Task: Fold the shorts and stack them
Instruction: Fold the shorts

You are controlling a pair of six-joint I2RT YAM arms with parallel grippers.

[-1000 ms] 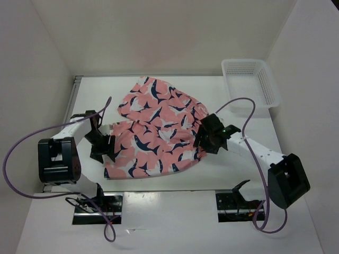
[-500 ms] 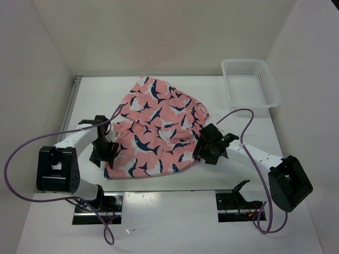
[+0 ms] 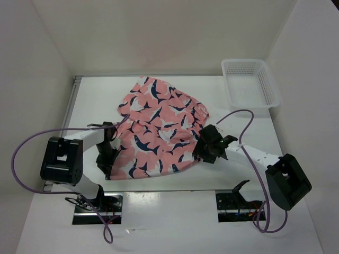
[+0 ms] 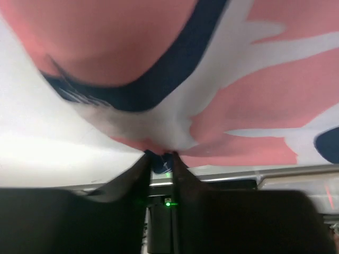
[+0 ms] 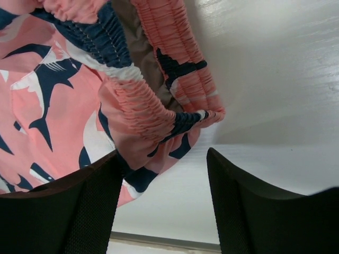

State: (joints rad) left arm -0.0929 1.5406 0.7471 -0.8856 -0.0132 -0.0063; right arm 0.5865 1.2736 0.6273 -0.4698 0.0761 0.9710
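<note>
Top external view: the shorts [image 3: 159, 132] lie spread on the middle of the table [image 3: 95, 98], one leg reaching toward the far edge and the near hem running close to the near edge. Bare table lies open on the left, on the right and along the far side. The basket [image 3: 254, 106] sits in the far right corner, well apart from the cloth.

The left hand [image 3: 108, 156] is at the near left corner of the shorts. Its wrist view shows the fingers [image 4: 135, 174] clenched on a pinch of the fabric's edge. The right hand [image 3: 207, 145] is at the right edge, released, with its fingers [image 5: 249, 206] spread on either side of the gathered waistband corner.

A second ago the left hand stood spread just outside the left edge. It has since moved in onto the corner and closed. The right hand has barely shifted, and the shorts lie as before.
</note>
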